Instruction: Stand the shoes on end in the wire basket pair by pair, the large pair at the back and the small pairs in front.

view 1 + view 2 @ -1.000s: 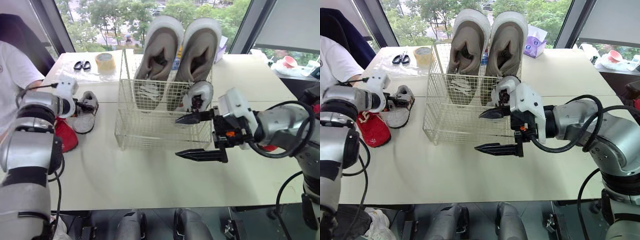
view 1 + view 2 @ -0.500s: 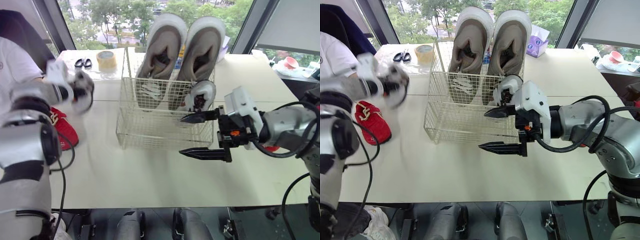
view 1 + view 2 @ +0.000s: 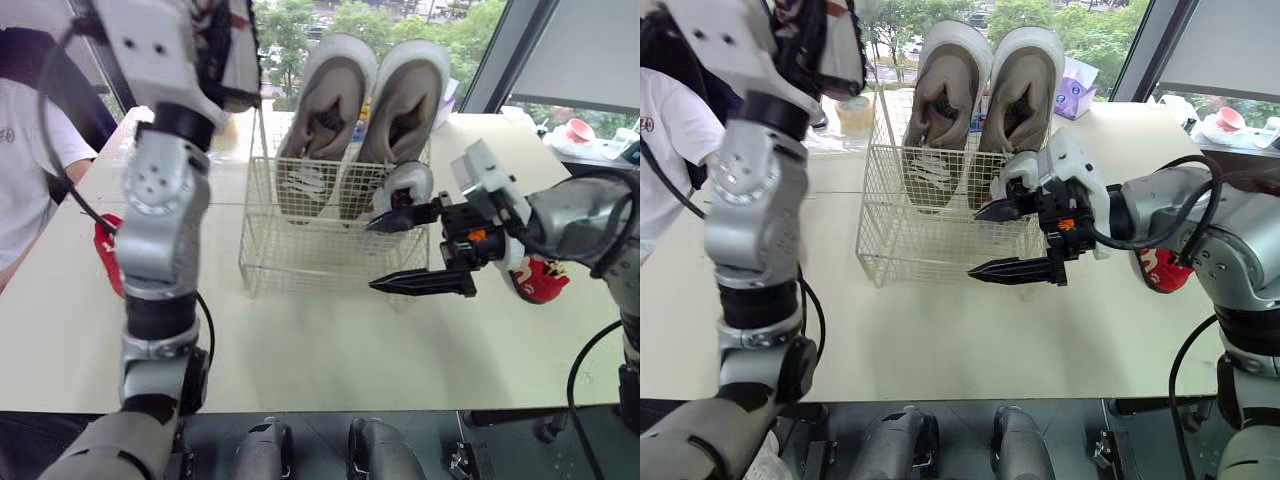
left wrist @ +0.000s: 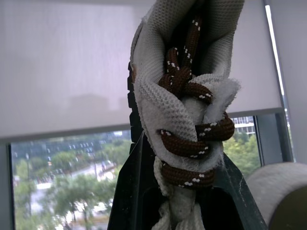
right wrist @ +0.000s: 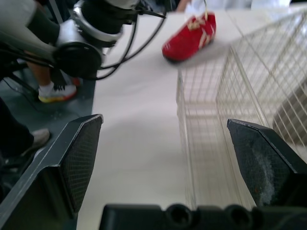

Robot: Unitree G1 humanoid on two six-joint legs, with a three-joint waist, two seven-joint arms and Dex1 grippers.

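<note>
Jaws on the right arm gape wide, hovering just off the front right corner of the wire basket [image 3: 330, 250], holding nothing. One red shoe [image 3: 104, 252] lies on the surface [image 3: 300, 350] at the left, a second red shoe [image 3: 540, 280] by the right arm. At the basket's right front a small grey shoe [image 3: 402, 190] stands on end, the large pair [image 3: 370, 110] upright behind it. Up high over the far left corner, the left jaws are clamped on a brown-laced shoe [image 4: 184, 120].

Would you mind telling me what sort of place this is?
Probably an office or lab workroom: a large white table stands beside tall windows looking out on trees, with a roller blind and a person at its side.
</note>
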